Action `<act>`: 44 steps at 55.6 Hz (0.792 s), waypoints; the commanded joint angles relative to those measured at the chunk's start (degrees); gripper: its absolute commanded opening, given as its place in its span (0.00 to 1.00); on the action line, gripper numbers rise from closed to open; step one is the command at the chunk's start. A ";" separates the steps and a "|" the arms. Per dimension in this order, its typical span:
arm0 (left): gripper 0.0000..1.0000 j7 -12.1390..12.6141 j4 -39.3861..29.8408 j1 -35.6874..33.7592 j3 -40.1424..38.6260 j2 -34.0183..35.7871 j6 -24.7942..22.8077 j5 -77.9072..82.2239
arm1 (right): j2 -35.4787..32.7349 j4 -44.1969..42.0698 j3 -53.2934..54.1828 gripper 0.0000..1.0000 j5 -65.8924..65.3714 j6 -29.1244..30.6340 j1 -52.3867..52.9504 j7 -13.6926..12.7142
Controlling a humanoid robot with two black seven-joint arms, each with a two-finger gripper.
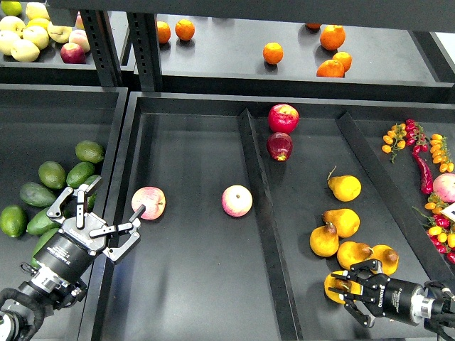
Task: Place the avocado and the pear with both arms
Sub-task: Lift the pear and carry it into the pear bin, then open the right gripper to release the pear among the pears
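Several dark green avocados [52,174] lie in the left bin. My left gripper [101,214] is open and empty, hovering over the divider between that bin and the middle tray, just right of the avocados. My right gripper [350,293] is at the front right of the right tray, its fingers closed around a yellow-orange pear [333,287]. Several other pears [342,222] lie just beyond it, one with a dark patch [324,240].
Two pink-red apples [148,202] [237,200] lie in the middle tray, and two red apples [283,117] at the back of the right tray. A raised divider [259,206] separates the trays. Oranges [273,52] sit on the back shelf. Chillies and small tomatoes [423,153] lie far right.
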 commanded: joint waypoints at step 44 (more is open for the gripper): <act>1.00 0.00 0.00 0.00 -0.23 0.00 0.00 0.00 | -0.62 2.02 0.57 0.85 -0.85 0.00 0.25 0.00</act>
